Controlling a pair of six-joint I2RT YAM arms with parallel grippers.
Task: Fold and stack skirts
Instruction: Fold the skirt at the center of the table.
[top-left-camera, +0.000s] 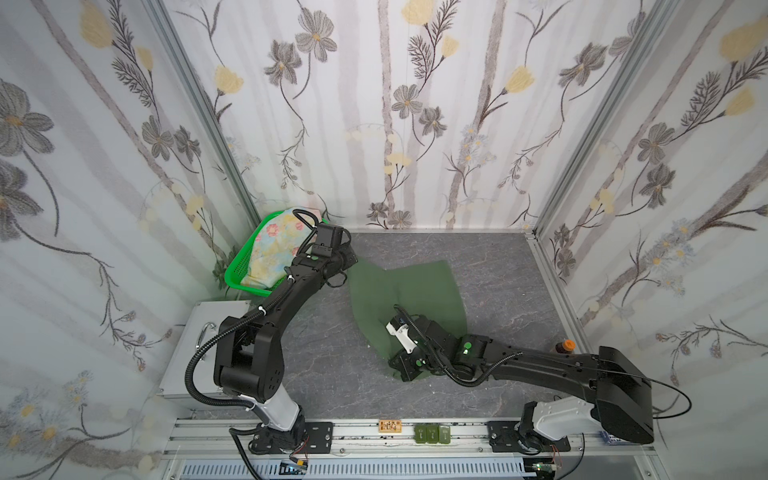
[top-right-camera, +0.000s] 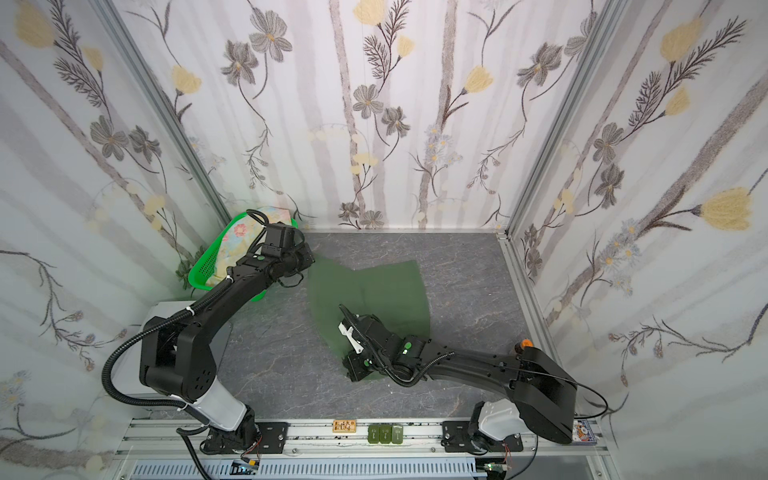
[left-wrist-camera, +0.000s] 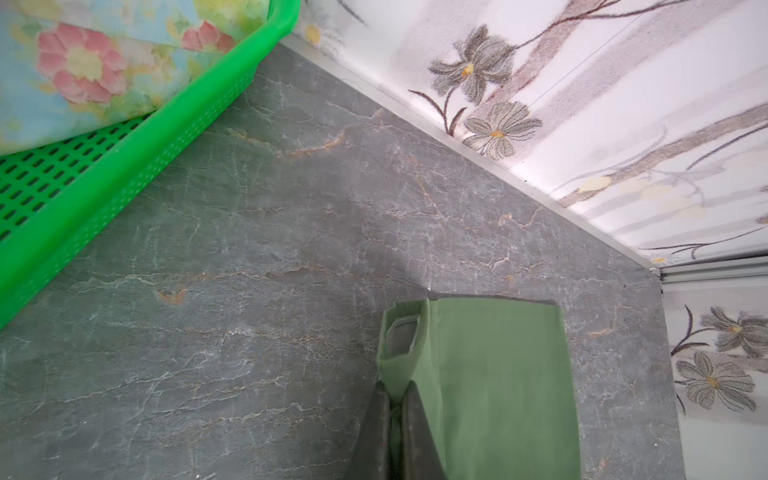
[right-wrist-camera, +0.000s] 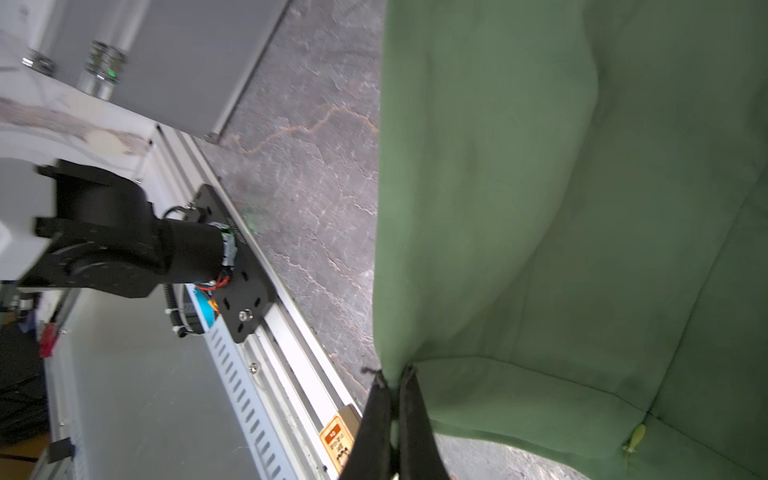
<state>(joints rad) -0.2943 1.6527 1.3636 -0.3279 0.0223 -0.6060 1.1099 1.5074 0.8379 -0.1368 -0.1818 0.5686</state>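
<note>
The green skirt (top-left-camera: 415, 291) lies mostly flat on the table (top-left-camera: 507, 270), and each end effector grips one of its corners. The left end effector (left-wrist-camera: 397, 401) is clenched on a far corner, where a doubled edge with a white label turns up just ahead of its fingertips. The right end effector (right-wrist-camera: 395, 380) is clenched on a near corner, with the cloth rising in a soft fold ahead of it. In both top views the skirt's long axis runs along the line between the two end effectors, from far left to near, slightly slanted. Its wide end spreads off that line to the right (top-right-camera: 386, 286). The floral skirt (top-left-camera: 274, 249) is bunched in the basket (top-left-camera: 237, 270), just beside the left end effector on the side away from the green skirt.
</note>
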